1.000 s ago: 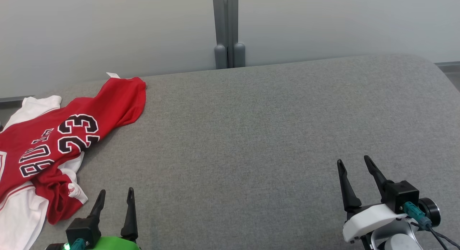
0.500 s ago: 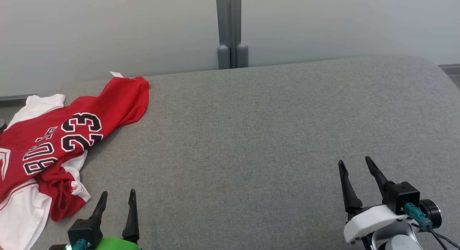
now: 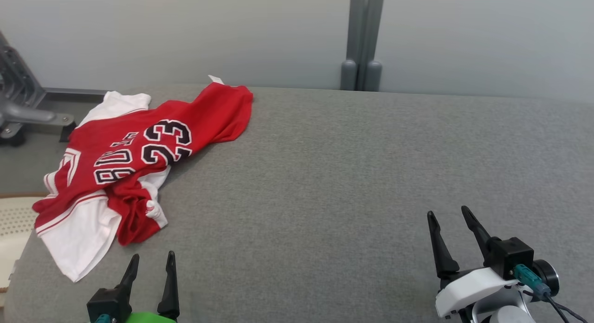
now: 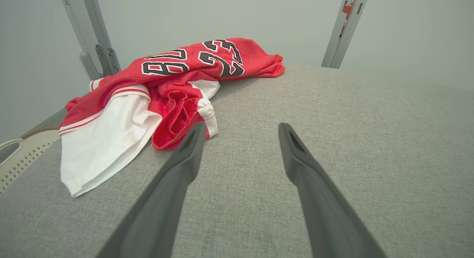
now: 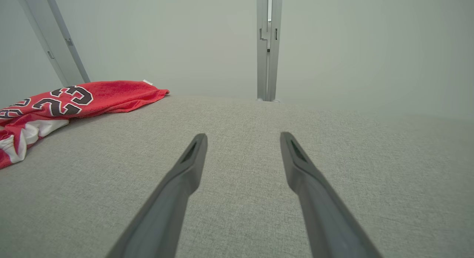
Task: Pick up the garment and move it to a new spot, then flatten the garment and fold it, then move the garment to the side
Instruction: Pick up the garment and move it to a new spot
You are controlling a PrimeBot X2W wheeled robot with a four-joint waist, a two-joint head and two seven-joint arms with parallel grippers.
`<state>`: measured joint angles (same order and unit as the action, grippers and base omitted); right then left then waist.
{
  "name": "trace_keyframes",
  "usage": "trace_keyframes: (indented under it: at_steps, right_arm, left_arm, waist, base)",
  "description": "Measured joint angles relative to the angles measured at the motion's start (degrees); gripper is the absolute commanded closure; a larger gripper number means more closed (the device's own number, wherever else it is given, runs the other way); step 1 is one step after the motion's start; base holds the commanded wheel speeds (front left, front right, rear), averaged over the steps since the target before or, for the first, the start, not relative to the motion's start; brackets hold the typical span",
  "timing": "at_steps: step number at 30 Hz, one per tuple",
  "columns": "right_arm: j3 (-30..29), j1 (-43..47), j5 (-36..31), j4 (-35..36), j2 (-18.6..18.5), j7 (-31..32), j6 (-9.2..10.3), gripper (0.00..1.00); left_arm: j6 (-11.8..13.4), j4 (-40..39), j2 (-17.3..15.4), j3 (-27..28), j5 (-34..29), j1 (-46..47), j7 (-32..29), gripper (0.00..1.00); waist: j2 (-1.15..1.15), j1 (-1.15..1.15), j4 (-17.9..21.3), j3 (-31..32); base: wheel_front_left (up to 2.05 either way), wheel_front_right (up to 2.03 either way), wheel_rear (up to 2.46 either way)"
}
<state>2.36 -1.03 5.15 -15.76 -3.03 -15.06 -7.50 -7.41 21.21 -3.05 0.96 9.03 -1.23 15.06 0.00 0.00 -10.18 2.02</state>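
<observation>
The red and white garment [image 3: 139, 160] is lying crumpled on the grey surface [image 3: 325, 174], just ahead of the left claw [image 3: 153, 254] and slightly to its left, not being touched. The left claw is being held open, nothing between its fingers. The right claw [image 3: 447, 211] is being held open and empty too, with the garment lying well apart, to its left.

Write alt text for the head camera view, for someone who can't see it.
A crumpled red and white jersey numbered 23 lies at the far left of a grey padded surface. The left gripper and right gripper stand open and empty near the bottom corners, not touching the jersey.
</observation>
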Motion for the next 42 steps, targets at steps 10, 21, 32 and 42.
trace_keyframes:
  at_steps: [10, 21, 32, 42]
  right_arm:
    - [2.6, -1.6, 0.5, -0.6, 0.1, 0.0, 0.00, 0.00]
    - [7.1, -10.2, -0.3, -0.1, -1.4, 0.0, 0.00, 0.00]
    - [11.3, -19.8, -0.2, 1.2, -1.1, 0.0, 0.00, 0.00]
    - [12.0, -21.6, -0.1, 1.5, -0.4, 0.0, -0.02, 0.00]
  left_arm:
    - [0.0, 0.4, -0.5, 0.1, 1.2, -0.7, 0.0, 0.00]
    - [0.0, 6.3, -8.0, -11.8, 12.7, 19.2, -6.0, 0.00]
    - [-0.1, 9.1, -24.7, -24.8, 30.3, 40.9, -16.0, 0.00]
    - [-0.1, 17.1, -33.9, -29.2, 35.6, 50.2, -18.6, 0.00]
  waist:
    - [0.00, 0.00, -7.1, -0.3]
    - [0.00, 0.00, -7.0, -7.0]
    - [0.00, 0.00, -0.3, -20.3]
    - [0.00, 0.01, 7.7, -28.3]
  base:
    - [0.00, 0.00, 0.00]
    - [0.00, 0.00, 0.00]
    - [0.00, 0.00, 0.00]
    - [0.00, 0.00, 0.00]
